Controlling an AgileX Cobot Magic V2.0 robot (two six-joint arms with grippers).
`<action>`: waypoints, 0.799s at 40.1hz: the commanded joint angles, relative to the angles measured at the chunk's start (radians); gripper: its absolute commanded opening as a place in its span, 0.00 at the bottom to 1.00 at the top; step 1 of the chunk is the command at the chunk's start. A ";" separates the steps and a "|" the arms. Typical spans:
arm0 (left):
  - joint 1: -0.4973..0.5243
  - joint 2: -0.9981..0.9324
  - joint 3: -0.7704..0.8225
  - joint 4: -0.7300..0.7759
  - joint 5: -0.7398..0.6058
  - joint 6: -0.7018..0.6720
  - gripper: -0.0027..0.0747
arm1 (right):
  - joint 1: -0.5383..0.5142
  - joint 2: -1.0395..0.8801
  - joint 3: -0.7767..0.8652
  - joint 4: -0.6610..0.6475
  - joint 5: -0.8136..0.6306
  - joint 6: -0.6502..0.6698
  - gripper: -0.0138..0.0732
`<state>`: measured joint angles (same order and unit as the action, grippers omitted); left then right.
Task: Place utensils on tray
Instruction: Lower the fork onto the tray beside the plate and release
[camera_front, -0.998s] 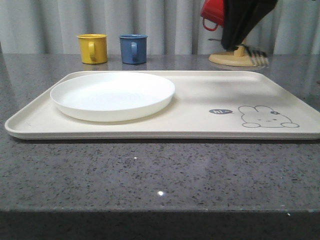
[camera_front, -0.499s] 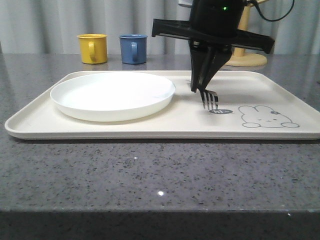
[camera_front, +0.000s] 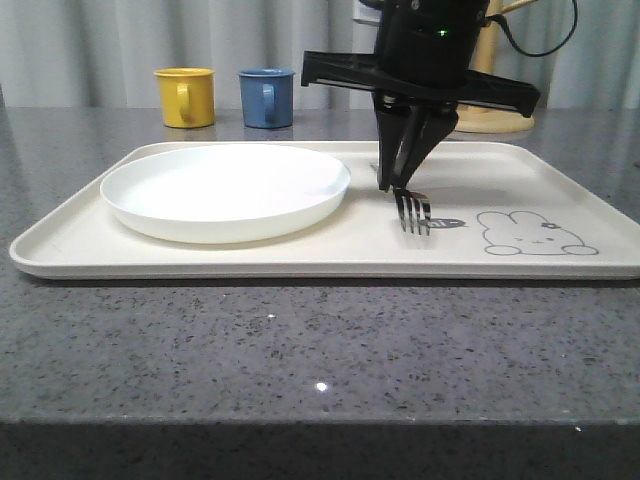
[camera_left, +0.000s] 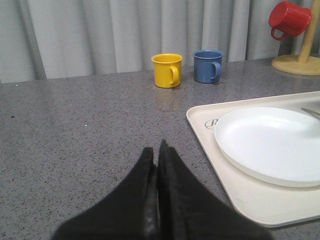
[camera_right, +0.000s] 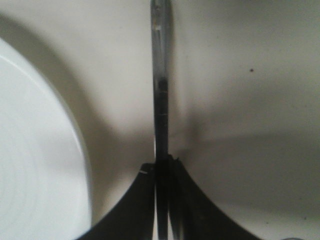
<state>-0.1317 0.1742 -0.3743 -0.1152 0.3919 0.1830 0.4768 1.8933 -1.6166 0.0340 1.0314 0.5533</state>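
Right gripper (camera_front: 398, 180) pinches the fork (camera_front: 413, 208) above the tray (camera_front: 300, 250), long axis toward the camera, tines low beside the plate (camera_front: 225, 190). Left gripper (camera_left: 158, 155) is pressed together, idle.

One fork (camera_front: 412, 209). One cream tray (camera_front: 560, 190). One white plate (camera_front: 225, 190). Three mugs: one yellow (camera_front: 186, 96), one blue (camera_front: 267, 97), one red (camera_left: 289, 19). One wooden mug stand (camera_left: 302, 56). Two grippers: left (camera_left: 157, 152), right (camera_front: 400, 180). One grey worktop (camera_front: 300, 350).
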 joint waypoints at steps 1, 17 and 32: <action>0.000 0.011 -0.027 -0.012 -0.073 -0.009 0.01 | 0.001 -0.046 -0.033 -0.002 -0.010 -0.003 0.34; 0.000 0.011 -0.027 -0.012 -0.073 -0.009 0.01 | -0.007 -0.047 -0.092 -0.050 0.105 0.001 0.55; 0.000 0.011 -0.027 -0.012 -0.073 -0.009 0.01 | -0.058 -0.101 -0.263 -0.151 0.308 -0.167 0.55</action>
<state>-0.1317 0.1742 -0.3743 -0.1152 0.3919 0.1830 0.4503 1.8728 -1.8457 -0.1282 1.2264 0.4643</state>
